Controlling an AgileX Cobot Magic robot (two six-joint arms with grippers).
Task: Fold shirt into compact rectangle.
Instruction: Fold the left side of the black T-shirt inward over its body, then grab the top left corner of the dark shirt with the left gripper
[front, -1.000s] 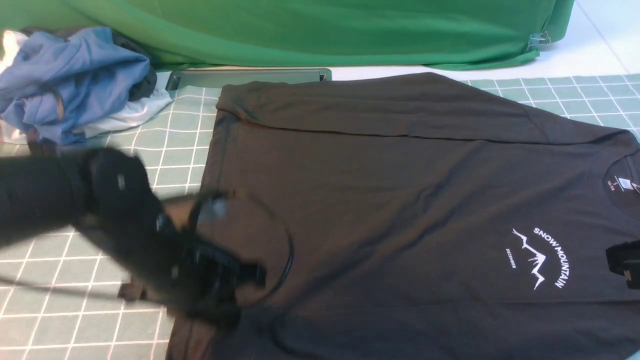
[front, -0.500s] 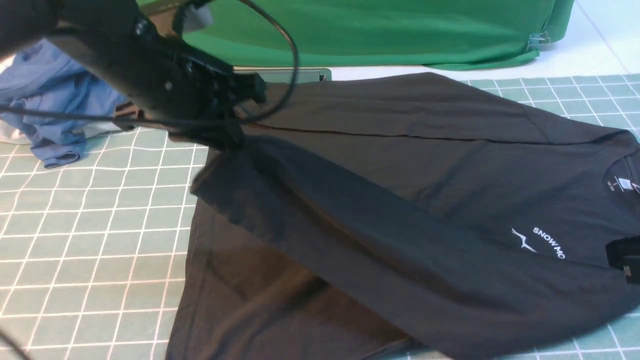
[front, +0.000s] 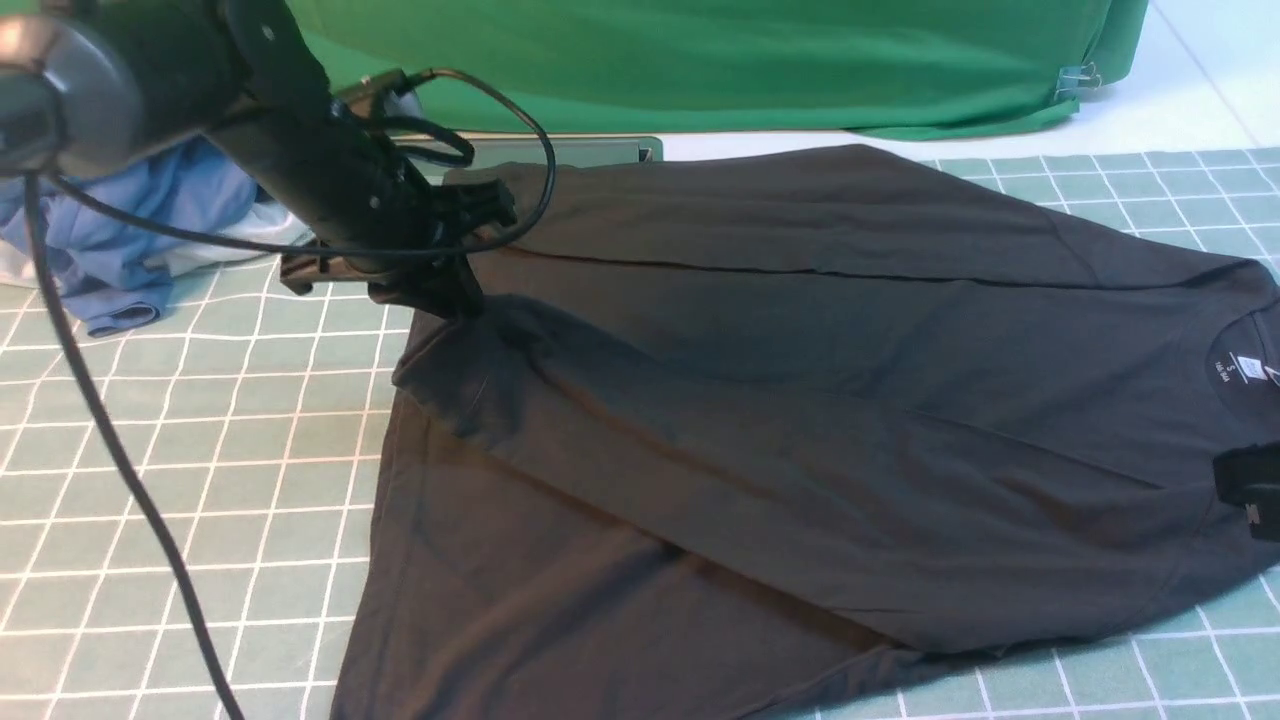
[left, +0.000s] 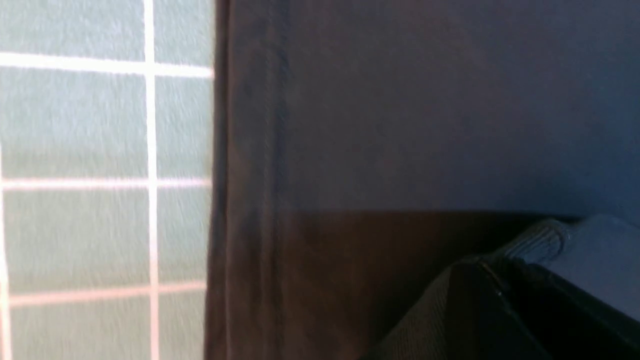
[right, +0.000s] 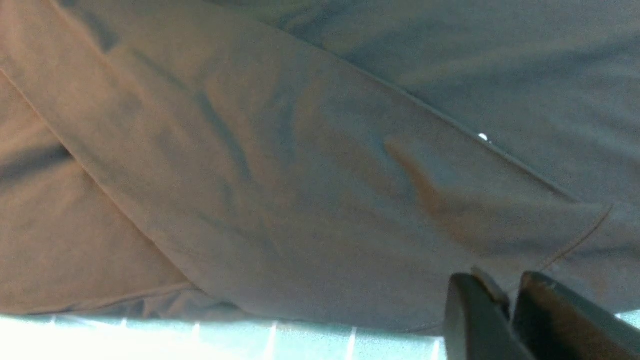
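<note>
Since a second ago, the black left gripper (front: 468, 308) has swept from near to far left, drawing the near part of the large black soft-knit T-shirt (front: 700, 450) diagonally over itself; it grips a bunched fold. At right, the right gripper's (right: 506, 295) fingers stand slightly parted over the shirt, which lies wrinkled across the white-gridded green cloth (front: 260, 480). Beyond its far-left corner sits a grey-green, tray-like rectangle (front: 560, 152), contents unclear.

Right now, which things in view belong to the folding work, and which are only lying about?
For the folding:
- black shirt
- left tool
- right tool

Lying about:
- blue garment
- white garment
- green cloth
</note>
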